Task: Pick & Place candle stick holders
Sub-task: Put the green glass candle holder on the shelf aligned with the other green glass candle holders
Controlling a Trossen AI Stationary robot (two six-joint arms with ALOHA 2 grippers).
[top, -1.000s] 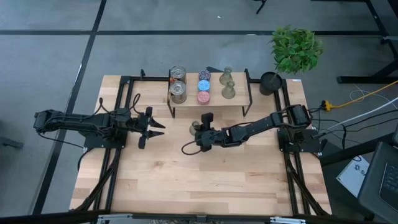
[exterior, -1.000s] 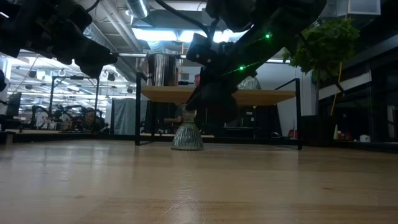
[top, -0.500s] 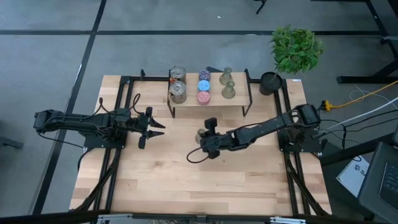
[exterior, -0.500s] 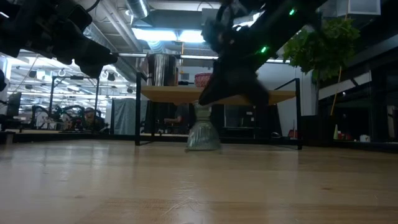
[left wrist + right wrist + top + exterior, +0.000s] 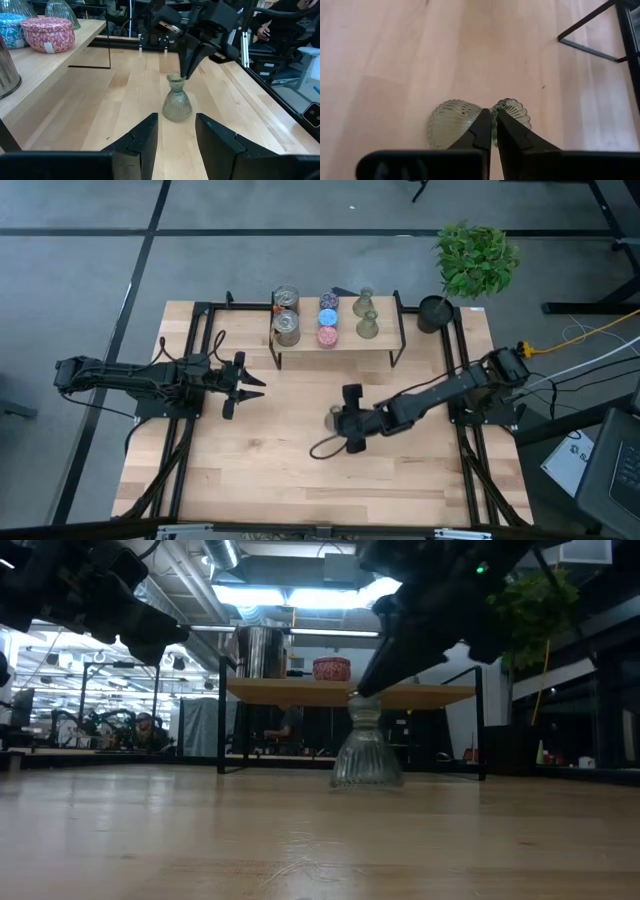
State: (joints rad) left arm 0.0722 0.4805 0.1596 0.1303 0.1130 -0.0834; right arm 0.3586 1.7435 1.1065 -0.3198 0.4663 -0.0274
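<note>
An olive-green ribbed vase-shaped holder (image 5: 334, 418) stands upright at the table's middle; it also shows in the low view (image 5: 367, 752) and the left wrist view (image 5: 177, 101). My right gripper (image 5: 343, 420) is shut on its neck from above. My left gripper (image 5: 252, 386) is open and empty over the table's left part, its fingers pointing toward the vase (image 5: 175, 137). The other holders rest by their bases on the wooden shelf (image 5: 385, 345): two silvery cans (image 5: 286, 313), purple (image 5: 328, 301), blue (image 5: 328, 317) and pink (image 5: 327, 336) round ones, and two green vases (image 5: 366, 315). My right gripper pinches the scalloped rim of the vase's neck (image 5: 512, 106) between its two fingers (image 5: 482, 131), which slant down from the table's right. The fingers hide whether one is inside the mouth. The vase stays upright, its wide base (image 5: 177, 116) at the table top.
The black-framed shelf (image 5: 398, 330) stands at the table's far middle. A black pot (image 5: 435, 312) with a green plant (image 5: 477, 255) stands at the far right corner. Bare wood (image 5: 300, 480) lies toward the near edge.
My right gripper has moved toward the table's near edge and a little to the right, taking the green vase with it. The vase has stayed upright and has moved away from the shelf.
</note>
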